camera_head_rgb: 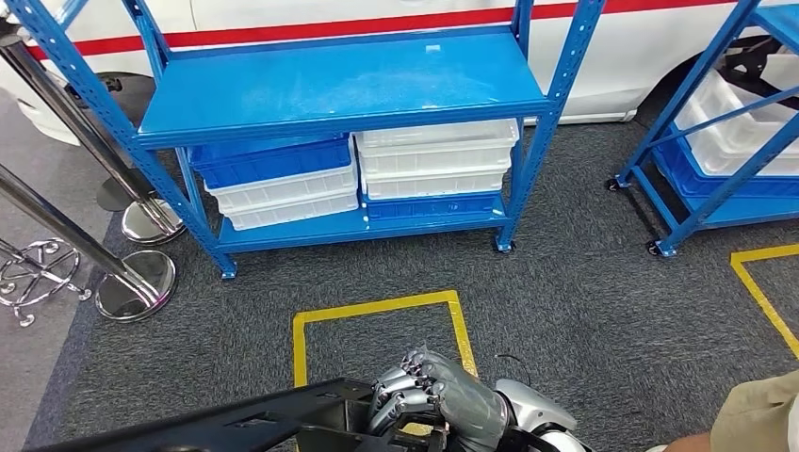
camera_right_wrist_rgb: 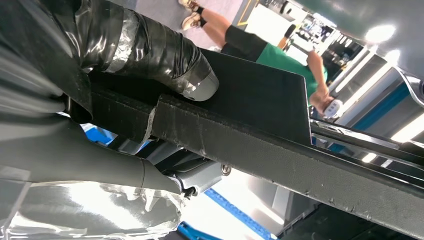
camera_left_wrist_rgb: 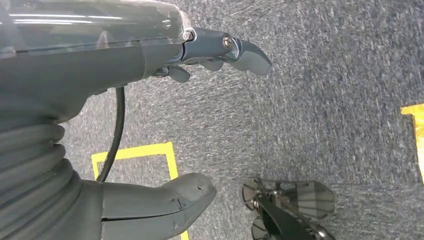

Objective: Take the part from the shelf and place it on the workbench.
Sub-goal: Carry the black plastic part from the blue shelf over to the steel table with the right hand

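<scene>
The part is a long, flat black piece [camera_head_rgb: 236, 422] lying across the bottom of the head view. My right hand [camera_head_rgb: 435, 395] grips it at its right end with fingers curled over the top edge. In the right wrist view the thumb [camera_right_wrist_rgb: 165, 55] presses on the part's flat black face [camera_right_wrist_rgb: 260, 95], and the fingers below are wrapped under its edge. My left hand [camera_left_wrist_rgb: 85, 65] hangs over the grey carpet with fingers [camera_left_wrist_rgb: 245, 50] and thumb [camera_left_wrist_rgb: 170, 200] apart and nothing between them. The blue shelf [camera_head_rgb: 339, 85] stands ahead, its top board bare.
Blue bins [camera_head_rgb: 273, 160] and white bins [camera_head_rgb: 438, 155] are stacked on the shelf's lower level. A second blue rack [camera_head_rgb: 725, 141] stands at the right. Chrome stanchions [camera_head_rgb: 132, 282] stand at the left. A yellow tape square [camera_head_rgb: 377, 306] marks the carpet. A person's beige shorts are at the lower right.
</scene>
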`<action>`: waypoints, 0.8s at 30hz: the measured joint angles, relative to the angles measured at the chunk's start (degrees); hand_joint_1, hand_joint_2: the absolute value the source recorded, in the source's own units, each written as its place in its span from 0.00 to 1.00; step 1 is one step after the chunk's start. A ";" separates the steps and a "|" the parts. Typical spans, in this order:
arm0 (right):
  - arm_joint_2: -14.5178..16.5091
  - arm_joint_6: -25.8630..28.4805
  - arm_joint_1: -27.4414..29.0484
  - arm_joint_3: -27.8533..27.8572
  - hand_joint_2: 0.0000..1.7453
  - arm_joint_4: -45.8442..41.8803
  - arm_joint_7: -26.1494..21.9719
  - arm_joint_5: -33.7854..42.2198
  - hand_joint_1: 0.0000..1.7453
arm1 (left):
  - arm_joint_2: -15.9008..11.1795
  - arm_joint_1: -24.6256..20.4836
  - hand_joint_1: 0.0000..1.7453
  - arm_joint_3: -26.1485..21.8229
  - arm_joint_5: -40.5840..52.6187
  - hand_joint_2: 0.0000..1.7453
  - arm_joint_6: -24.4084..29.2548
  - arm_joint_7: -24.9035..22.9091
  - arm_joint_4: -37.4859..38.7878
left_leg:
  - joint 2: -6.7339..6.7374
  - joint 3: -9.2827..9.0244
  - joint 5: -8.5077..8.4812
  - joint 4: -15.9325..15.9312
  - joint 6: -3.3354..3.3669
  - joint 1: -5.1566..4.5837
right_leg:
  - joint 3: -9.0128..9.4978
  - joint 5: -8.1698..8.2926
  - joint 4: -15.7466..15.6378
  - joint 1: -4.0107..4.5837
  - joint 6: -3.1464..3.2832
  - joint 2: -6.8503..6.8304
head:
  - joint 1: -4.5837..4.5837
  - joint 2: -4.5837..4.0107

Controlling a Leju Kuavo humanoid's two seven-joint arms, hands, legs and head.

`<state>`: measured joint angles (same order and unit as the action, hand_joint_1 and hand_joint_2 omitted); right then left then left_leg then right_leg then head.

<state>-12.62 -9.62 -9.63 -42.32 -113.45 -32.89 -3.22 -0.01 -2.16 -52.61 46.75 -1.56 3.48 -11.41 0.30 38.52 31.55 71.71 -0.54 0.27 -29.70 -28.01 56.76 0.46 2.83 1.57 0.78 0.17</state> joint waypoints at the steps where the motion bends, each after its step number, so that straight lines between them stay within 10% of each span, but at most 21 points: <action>1: -0.01 0.00 0.00 0.00 1.00 -0.01 0.01 -0.03 1.00 | -0.01 0.00 0.00 0.00 0.01 1.00 0.05 0.00 -0.01 | -0.63 -2.37 -1.79 -3.69 0.36 -0.05 | -0.22 0.05 0.24 0.04 -0.05 0.54 | 0.00 0.00; 5: -0.02 -0.07 -0.33 -0.13 1.00 0.01 0.15 -0.04 1.00 | -0.20 0.08 0.00 0.02 0.32 1.00 0.61 -0.28 -0.02 | -4.71 -8.88 -4.38 -15.02 1.86 -0.22 | -1.12 0.60 0.69 -0.33 -0.94 2.62 | 0.01 0.00; 9: -0.77 -1.40 -1.03 -0.19 1.00 -0.29 0.03 2.07 1.00 | -0.07 -0.26 0.00 0.02 0.69 1.00 1.40 -0.82 -0.02 | -2.10 -9.23 -5.15 -16.99 2.32 0.12 | -2.74 -0.46 2.70 -0.35 -2.37 2.01 | -0.01 0.00; 13: -1.94 -3.17 -1.58 0.28 1.00 -0.60 -0.09 4.16 1.00 | 0.14 -0.18 0.00 0.01 0.75 1.00 1.94 -0.97 -0.02 | 1.01 -8.76 -5.36 -17.00 2.62 0.29 | -9.30 -6.58 15.85 -0.99 -3.73 -0.94 | -0.02 0.00; 15: -2.21 -3.74 -1.54 0.48 1.00 -0.60 -0.08 4.19 1.00 | 0.29 -0.27 0.00 0.00 0.76 1.00 2.32 -0.96 -0.02 | 2.35 -8.52 -5.18 -16.55 2.37 0.44 | -8.95 -4.89 15.25 -1.55 -4.30 -1.39 | -0.02 0.00; 17: -2.29 -4.00 -1.70 0.58 1.00 -0.59 -0.08 3.51 1.00 | 0.34 -0.43 0.00 -0.02 0.77 1.00 2.96 -0.90 -0.03 | 3.45 -8.74 -4.91 -16.26 1.89 0.61 | -4.82 -1.14 7.62 -1.84 -4.68 -3.29 | -0.03 0.00; 20: -2.05 -4.11 -2.43 0.50 1.00 -0.54 -0.09 2.23 1.00 | 0.13 -0.71 0.00 -0.04 1.09 1.00 4.23 -1.04 -0.04 | 4.71 -9.18 -4.61 -16.19 0.71 0.44 | -1.55 0.73 0.88 -1.28 -3.56 -5.43 | -0.02 0.00; 24: -1.26 -4.19 -3.38 0.06 1.00 -0.54 -0.09 2.09 1.00 | 0.01 -1.09 0.00 -0.04 1.33 1.00 3.88 -0.37 -0.04 | 4.17 -8.52 -3.10 -14.60 -0.72 0.75 | -2.36 1.66 0.55 -1.19 -1.35 -3.22 | -0.02 0.00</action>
<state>-13.88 -13.80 -13.01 -42.25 -113.98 -32.98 -1.13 0.01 -3.25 -52.65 48.08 2.32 3.11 -11.45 4.47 30.00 28.45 57.11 -1.26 1.02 -32.06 -26.35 57.31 -0.73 1.47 -1.65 0.76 0.17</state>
